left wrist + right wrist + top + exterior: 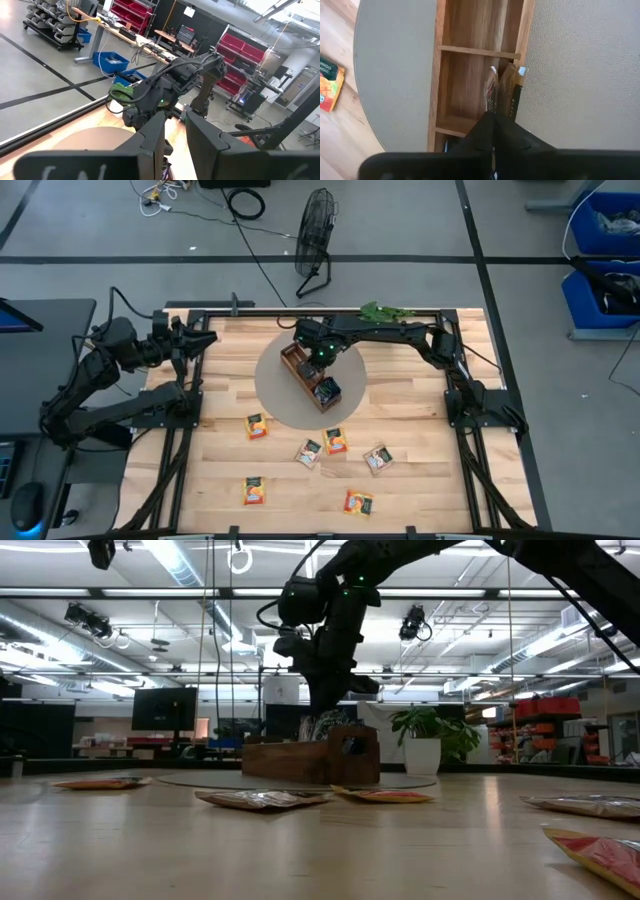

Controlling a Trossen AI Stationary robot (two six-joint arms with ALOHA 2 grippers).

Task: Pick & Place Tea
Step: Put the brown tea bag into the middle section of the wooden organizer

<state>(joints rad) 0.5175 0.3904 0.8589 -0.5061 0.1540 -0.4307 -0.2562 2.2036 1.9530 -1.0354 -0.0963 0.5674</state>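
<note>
1. Now at the placing step: right gripper [318, 358] over the tray [298, 370], which sits on the round grey mat [270, 385].
2. Seen past its own fingers [485, 132]: closed to a narrow pinch, tips at the top edge of a pale sachet [492, 89] standing upright in the middle compartment.
3. Looks like a grip on that sachet rather than a release; no gap shows between the fingers.
4. Just beside it in the same compartment, leaning on the wall: a darker sachet [510, 92].
5. Far compartment bare wood; near one holds dark packets [327, 391].
6. Left gripper [195, 340] parked at the table's left edge, aimed at the tray, fingers [152, 135] a little apart, nothing between them.
7. Loose sachets [336, 441] lie flat on the table in front of the mat, six by the overhead count, well apart from each other save two that nearly touch.
8. Judged progress: a few in, roughly half left to go.
9. Next move calls for: opening the fingers, lifting straight up clear of the dividers so neither upright sachet tips out, then swinging to the nearest loose one, probably near the mat's front edge.
10. Likely snag: flat sachets on bare wood give little edge to pinch.
</note>
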